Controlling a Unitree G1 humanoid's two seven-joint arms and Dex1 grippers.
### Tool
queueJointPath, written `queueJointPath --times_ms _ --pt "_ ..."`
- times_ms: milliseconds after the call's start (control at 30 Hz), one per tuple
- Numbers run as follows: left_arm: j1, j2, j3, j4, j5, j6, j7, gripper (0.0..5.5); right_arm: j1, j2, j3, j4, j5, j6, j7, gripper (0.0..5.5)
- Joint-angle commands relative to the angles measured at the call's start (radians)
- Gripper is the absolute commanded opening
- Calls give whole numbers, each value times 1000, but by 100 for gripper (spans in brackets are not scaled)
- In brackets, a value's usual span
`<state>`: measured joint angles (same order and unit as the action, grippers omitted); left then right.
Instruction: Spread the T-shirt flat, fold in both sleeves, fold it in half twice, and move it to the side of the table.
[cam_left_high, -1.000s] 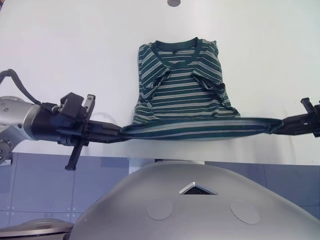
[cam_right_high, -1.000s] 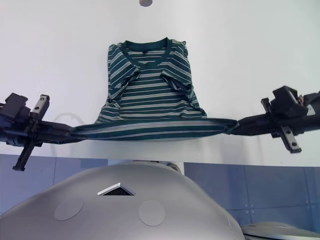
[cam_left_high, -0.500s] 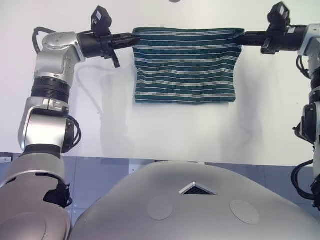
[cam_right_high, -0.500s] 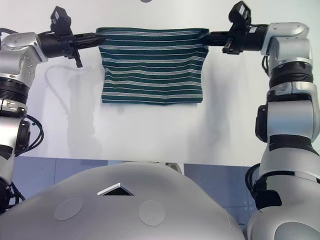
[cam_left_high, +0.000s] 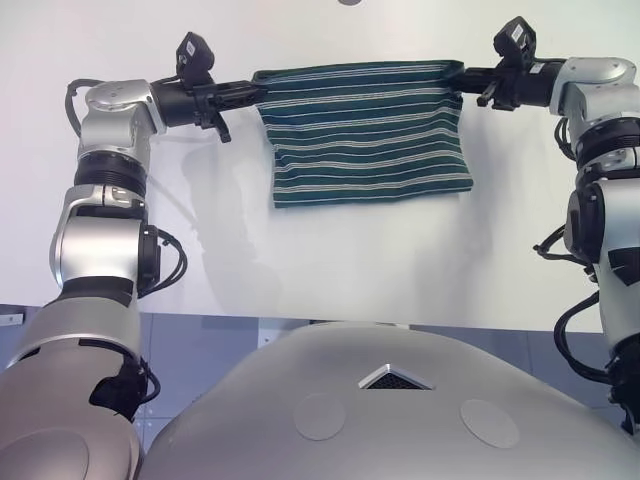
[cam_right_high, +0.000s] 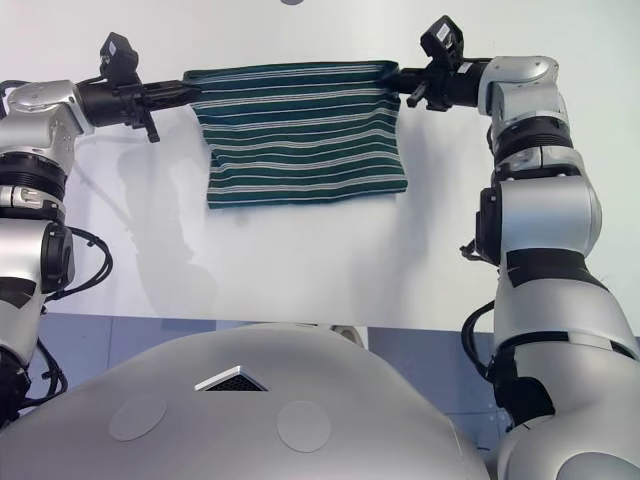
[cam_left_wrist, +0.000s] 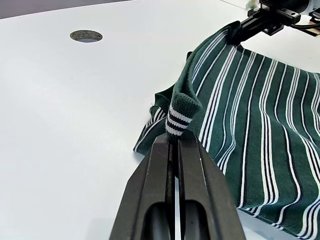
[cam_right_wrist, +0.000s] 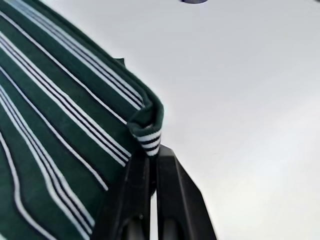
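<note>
The folded T-shirt (cam_left_high: 365, 130) spans tool to tool — left tool (cam_left_wrist: 175, 142) clenched on one far corner, right tool (cam_right_wrist: 152, 155) on the other — its taut edge along that line, the rest lying on the table (cam_left_high: 330, 260) nearer the robot.

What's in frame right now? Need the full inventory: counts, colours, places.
T-shirt: 1, dark green with white stripes, folded to a rectangle, stretched between both pincers over the far middle of the table.
table: 1, white, under the T-shirt.
round disc: 1, grey, set in the tabletop near its far edge.
left pincer: 1, black, shut on the T-shirt's far left corner.
right pincer: 1, black, shut on the T-shirt's far right corner.
</note>
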<state>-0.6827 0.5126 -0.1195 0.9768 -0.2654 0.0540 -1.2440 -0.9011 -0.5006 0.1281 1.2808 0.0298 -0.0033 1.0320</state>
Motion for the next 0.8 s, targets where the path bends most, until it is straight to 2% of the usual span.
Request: queueJointPath --times_ms 33,200,300,367,433,533,667,800 --pt "-7 -32 -26 57 100 -40 101 40 -25 26 -32 12 -21 14 -88 91" --pt "-35 -52 29 159 159 -60 355 127 -21 36 -97 -58 -24 -97 -255 184" --pt "-10 -28 98 159 134 -60 416 180 82 97 -82 -316 25 -122 -154 243" --pt "18 -21 174 113 77 -63 419 220 253 136 -1 -626 70 -69 -60 248" --pt "70 -49 265 -60 -24 -46 422 220 424 140 108 -849 42 -9 -16 248" --pt "122 -114 317 -258 -82 -14 510 220 532 62 220 -960 -92 24 -7 248" --pt "209 -167 322 -469 -103 49 595 220 612 -86 278 -1168 -109 99 138 248" --pt "267 -169 320 -586 -91 85 640 220 635 -390 281 -1118 -223 -164 236 248"
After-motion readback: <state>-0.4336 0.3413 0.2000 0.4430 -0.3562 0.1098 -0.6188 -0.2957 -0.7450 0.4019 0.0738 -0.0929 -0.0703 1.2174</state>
